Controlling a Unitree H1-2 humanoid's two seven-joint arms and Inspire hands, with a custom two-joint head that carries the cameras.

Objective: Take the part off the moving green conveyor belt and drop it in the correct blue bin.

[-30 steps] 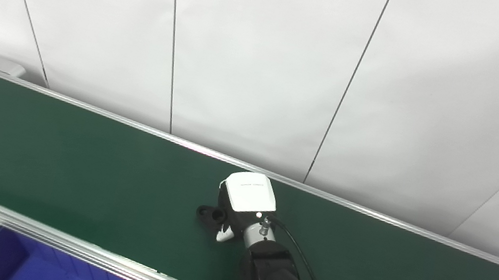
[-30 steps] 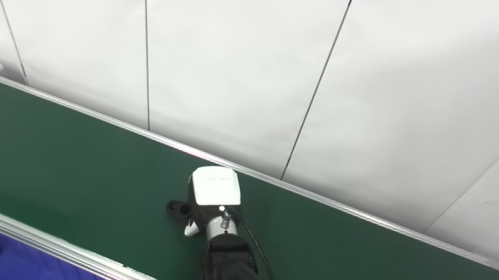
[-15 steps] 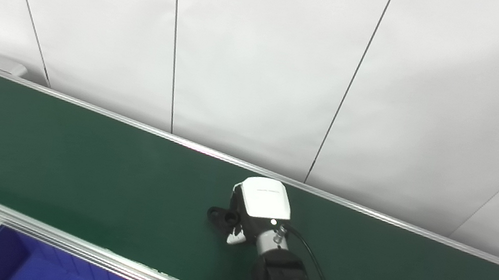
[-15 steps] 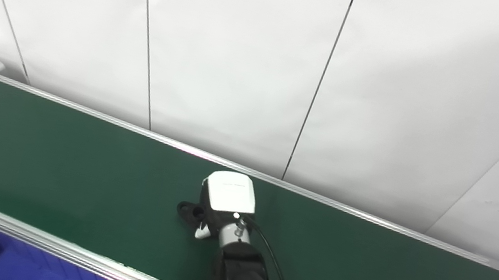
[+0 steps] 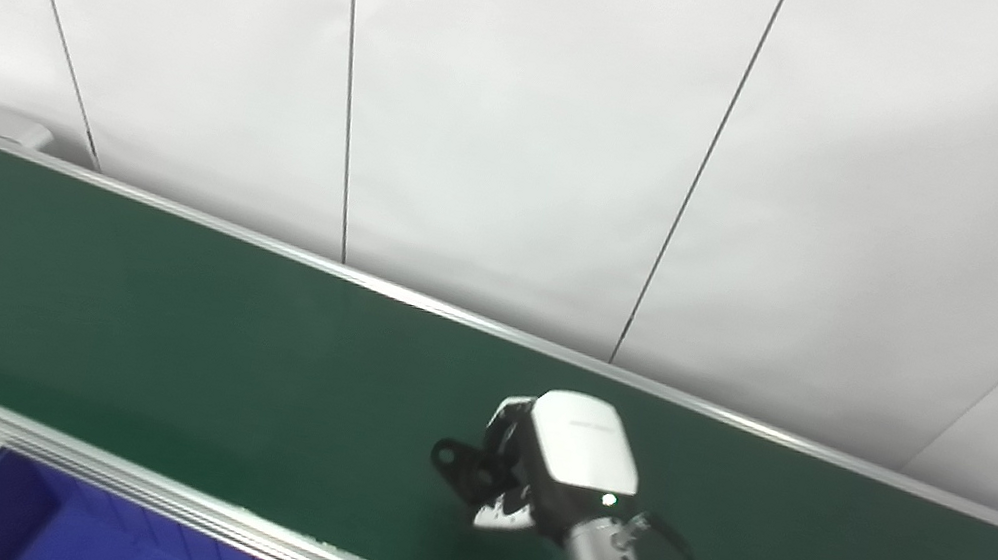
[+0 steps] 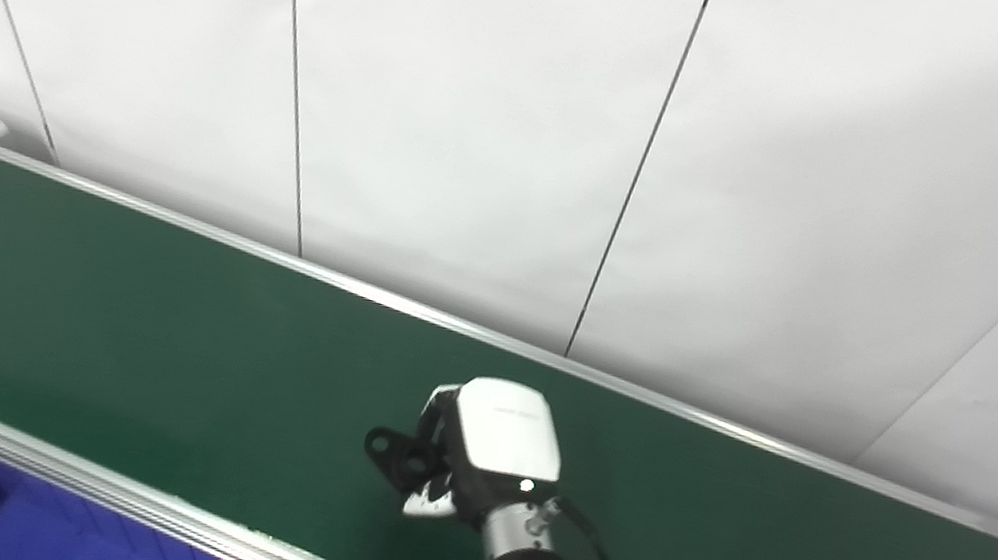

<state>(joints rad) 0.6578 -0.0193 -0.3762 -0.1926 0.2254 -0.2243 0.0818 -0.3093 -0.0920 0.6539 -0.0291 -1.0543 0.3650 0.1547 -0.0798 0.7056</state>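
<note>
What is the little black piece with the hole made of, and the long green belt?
The small black part looks like matte plastic or dark metal; too small to be sure. The green conveyor belt looks like dull rubbery sheet with hardly any shine.

Two hands (image 5: 565, 463), one part (image 5: 460, 464), one belt (image 5: 149, 313).

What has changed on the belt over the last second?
The right hand and the black part at its fingers have travelled together rightward and toward the belt's near edge. The hand looks closed around the part, which seems slightly raised. The green conveyor belt and blue bin look unchanged.
</note>
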